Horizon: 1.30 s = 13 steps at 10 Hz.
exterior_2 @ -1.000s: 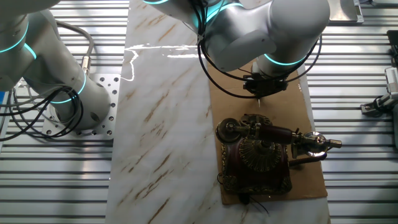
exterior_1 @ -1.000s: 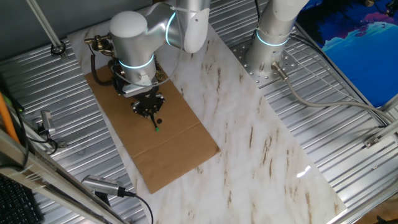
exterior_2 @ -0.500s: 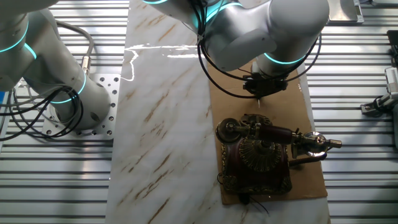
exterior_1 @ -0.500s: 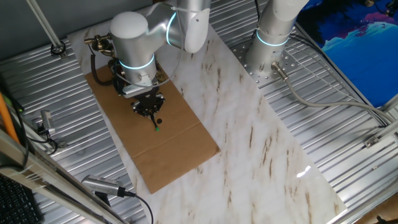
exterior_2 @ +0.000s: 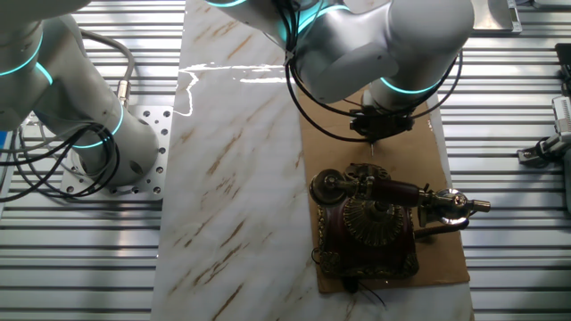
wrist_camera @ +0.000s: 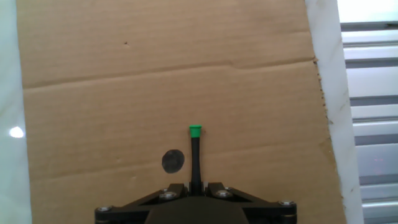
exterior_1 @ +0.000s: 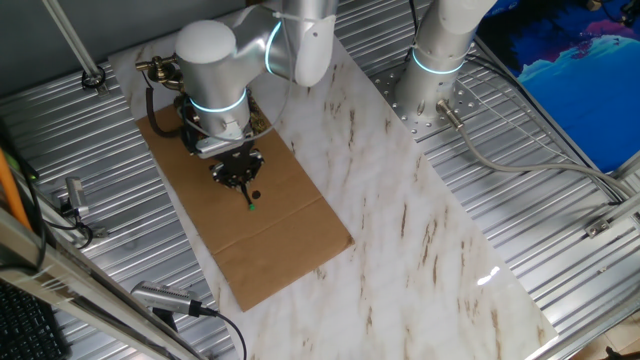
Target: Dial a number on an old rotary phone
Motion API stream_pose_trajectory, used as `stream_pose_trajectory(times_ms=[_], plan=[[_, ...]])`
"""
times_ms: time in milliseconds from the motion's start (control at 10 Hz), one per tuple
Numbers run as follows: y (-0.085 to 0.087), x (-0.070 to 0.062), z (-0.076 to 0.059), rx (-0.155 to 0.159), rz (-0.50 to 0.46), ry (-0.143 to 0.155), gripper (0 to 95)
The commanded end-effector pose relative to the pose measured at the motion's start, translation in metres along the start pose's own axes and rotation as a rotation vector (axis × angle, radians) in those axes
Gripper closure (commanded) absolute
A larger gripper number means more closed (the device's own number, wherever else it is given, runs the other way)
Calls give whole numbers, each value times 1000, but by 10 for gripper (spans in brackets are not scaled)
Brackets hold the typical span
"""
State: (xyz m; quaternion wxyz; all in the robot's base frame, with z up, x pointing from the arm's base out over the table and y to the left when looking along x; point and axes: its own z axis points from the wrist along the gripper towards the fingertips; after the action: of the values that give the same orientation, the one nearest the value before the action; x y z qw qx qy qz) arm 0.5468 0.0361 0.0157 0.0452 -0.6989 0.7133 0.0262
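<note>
Nothing moved: tool (wrist_camera: 196,186) grips stick (wrist_camera: 196,155) beside phone (exterior_2: 370,223).

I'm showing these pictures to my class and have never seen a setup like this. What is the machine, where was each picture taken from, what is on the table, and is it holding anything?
The grey machine is a robot arm with a two-finger gripper at its end. Two pictures come from fixed cameras looking at the table from different sides; the third comes from a camera on the hand, looking along the fingers.

On the marble table lies a sheet of cardboard. At one end of it stands a small ornate rotary phone, with its handset resting across the top.

The gripper is shut on a thin black stick with a green tip, most likely to turn the dial. The stick points down at bare cardboard beside the phone; the tip looks just above the sheet, with a round dark spot beside it. It is not touching the phone.
</note>
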Motion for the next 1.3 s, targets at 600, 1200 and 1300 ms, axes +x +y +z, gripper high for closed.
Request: stream_pose_trajectory(times_ms=[600, 1200, 1300], plan=[[0, 0, 0, -49, 100, 286, 570], [-4, 7, 5, -41, 112, 420, 570], [-3, 6, 4, -43, 120, 416, 570]])
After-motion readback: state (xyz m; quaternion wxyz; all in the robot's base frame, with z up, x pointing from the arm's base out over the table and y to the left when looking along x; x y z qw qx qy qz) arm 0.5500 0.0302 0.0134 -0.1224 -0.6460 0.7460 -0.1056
